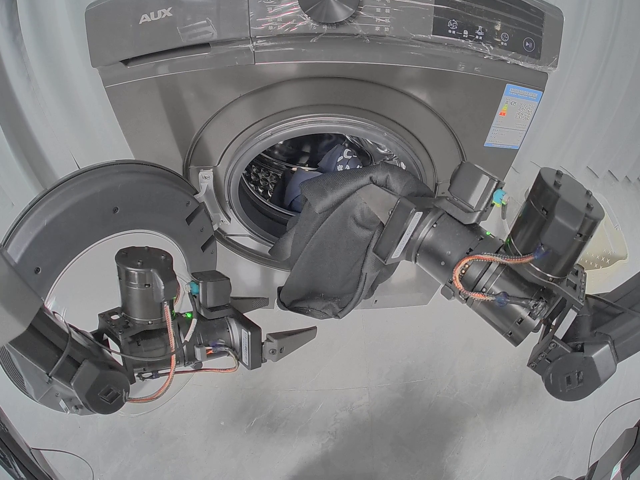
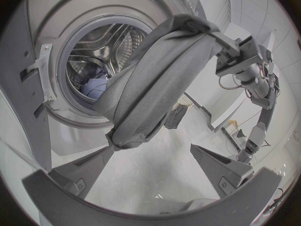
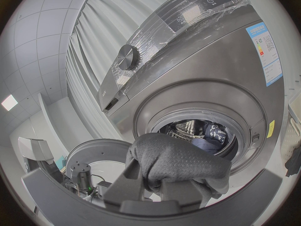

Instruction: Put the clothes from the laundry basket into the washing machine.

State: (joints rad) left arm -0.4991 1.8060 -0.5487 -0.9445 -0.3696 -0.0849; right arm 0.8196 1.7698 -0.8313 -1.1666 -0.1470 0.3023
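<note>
The washing machine (image 1: 320,101) stands straight ahead of me, grey, front-loading, its control panel wrapped in clear film. Its round door (image 1: 100,201) is swung fully open to my left, and the steel drum (image 2: 103,51) lies open behind the porthole. The dark garment (image 1: 333,248) hangs from my right claw (image 3: 152,182) directly in front of the lower right part of the opening. Its upper end is bunched over the fingers and the rest droops past the rim towards the floor. Whether the cloth touches the rim I cannot tell. My right claw is clamped tight on that bunched top, level with the porthole. To my right, beside the machine, is the white perforated laundry basket (image 1: 608,251), with another dark piece of cloth (image 3: 293,165) hanging at its edge. Inside the drum lie blue clothes (image 1: 313,175), one navy piece with white print on top. My left claw (image 1: 288,341) is low on my left, in front of the lower part of the open door. Its fingers are spread wide with nothing between them.
</note>
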